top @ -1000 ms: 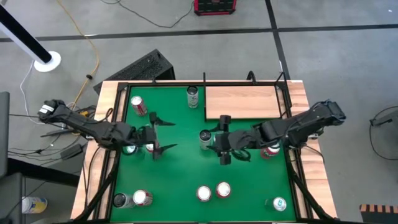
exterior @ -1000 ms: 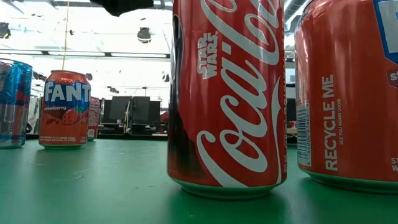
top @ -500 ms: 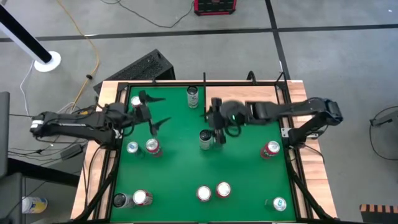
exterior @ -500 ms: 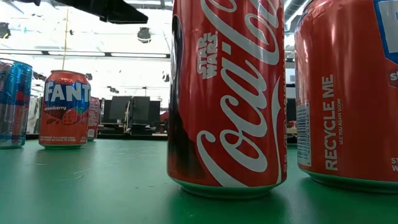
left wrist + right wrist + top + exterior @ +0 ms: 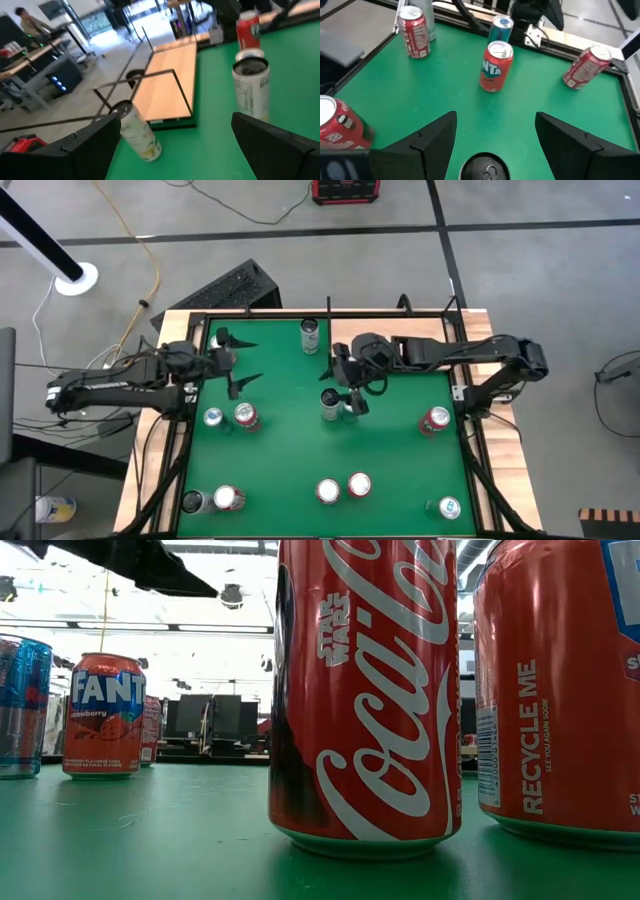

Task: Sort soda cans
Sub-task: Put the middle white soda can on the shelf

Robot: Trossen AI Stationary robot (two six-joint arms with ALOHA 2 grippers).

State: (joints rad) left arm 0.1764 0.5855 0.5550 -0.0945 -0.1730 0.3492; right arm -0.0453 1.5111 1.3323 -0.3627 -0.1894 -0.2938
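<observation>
All soda cans (image 5: 330, 403) stand upright, tops facing up.

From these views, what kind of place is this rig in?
Probably a robotics lab or open office workshop. The low view shows rows of monitors on desks under ceiling lights; the left wrist view shows a person seated at a workstation; the high view shows bare concrete floor with loose cables.

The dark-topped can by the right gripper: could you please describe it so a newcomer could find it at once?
Start at the green table mat and find its middle. There the right gripper hangs open over a pale metal can standing alone. Its blackish top sets it apart from the bright-topped red cans nearer the front edge.
</observation>
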